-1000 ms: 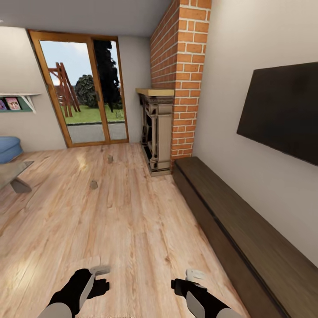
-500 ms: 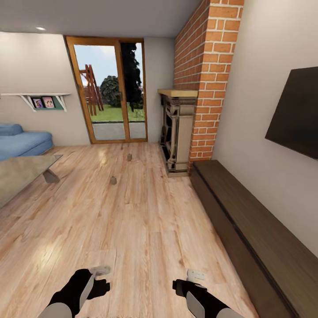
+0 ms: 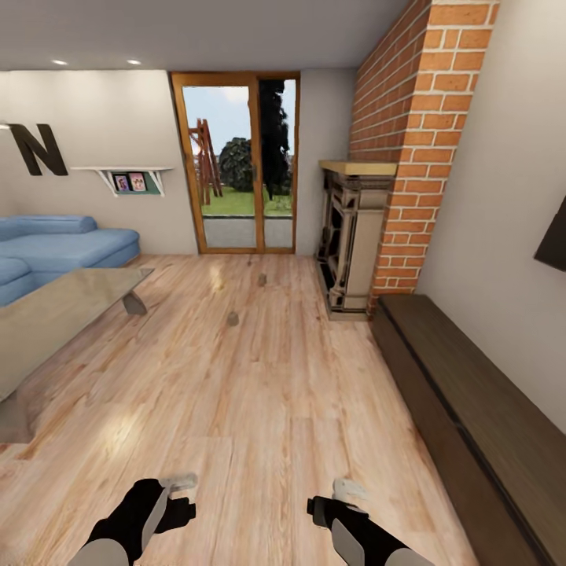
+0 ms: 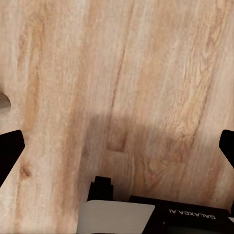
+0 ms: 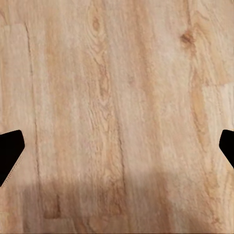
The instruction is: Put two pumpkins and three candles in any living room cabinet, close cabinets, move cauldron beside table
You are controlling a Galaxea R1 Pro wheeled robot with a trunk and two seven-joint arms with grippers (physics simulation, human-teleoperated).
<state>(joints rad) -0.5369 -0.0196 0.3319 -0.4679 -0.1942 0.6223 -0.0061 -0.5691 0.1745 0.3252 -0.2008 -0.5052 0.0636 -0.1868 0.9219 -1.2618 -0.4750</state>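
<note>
Wood floor (image 3: 259, 409) ahead of me: two candles (image 3: 233, 318) on it mid-room, cabinet (image 3: 472, 409) along the right wall, table (image 3: 55, 314) left. Left gripper (image 4: 117, 146) and right gripper (image 5: 117, 146) both spread apart, empty, over bare planks.

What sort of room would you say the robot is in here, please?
Most likely a living room: a blue sofa beside a glass coffee table, a brick fireplace, and a long low wooden cabinet along the wall.
</note>
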